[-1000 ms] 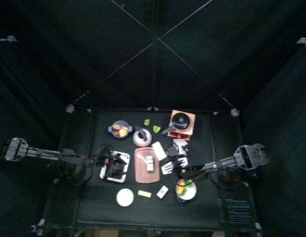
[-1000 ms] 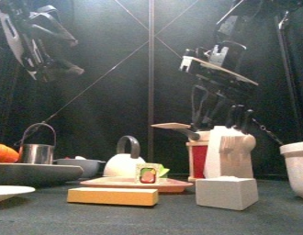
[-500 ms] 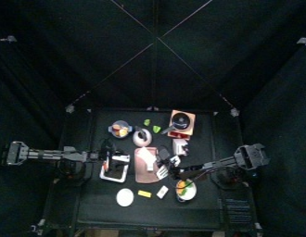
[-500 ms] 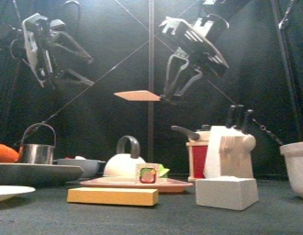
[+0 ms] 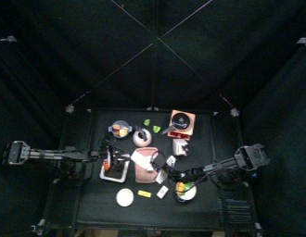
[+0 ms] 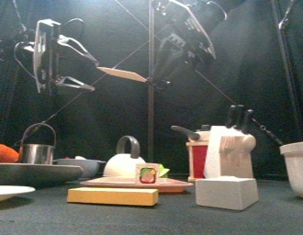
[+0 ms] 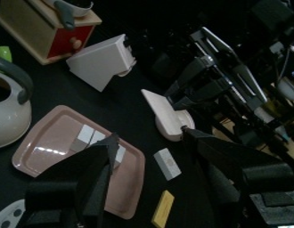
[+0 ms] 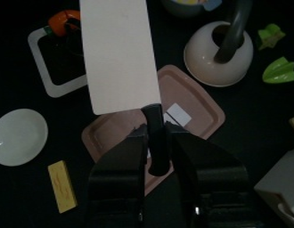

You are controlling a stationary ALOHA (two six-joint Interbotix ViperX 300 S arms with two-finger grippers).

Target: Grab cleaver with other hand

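Note:
The cleaver (image 6: 122,73) hangs high above the table with its broad whitish blade (image 8: 114,53) flat. My right gripper (image 8: 153,147) is shut on its dark handle and comes in from the right (image 6: 170,64). My left gripper (image 6: 71,66) is open at the same height, just left of the blade's free end and apart from it. In the left wrist view the cleaver (image 7: 168,114) lies ahead of the open left gripper (image 7: 147,147). Below it lies the pink board (image 8: 191,114).
On the table stand a white kettle (image 6: 125,165), a knife block (image 6: 228,151), a white cube (image 6: 225,193), a yellow bar (image 6: 111,195), a small pot (image 6: 38,149) and a bowl (image 6: 297,167). A white disc (image 8: 19,134) lies near the board.
My right gripper has carried the cleaver up from beside the knife block and leftward. My left arm has swung in towards the middle, its jaws still open.

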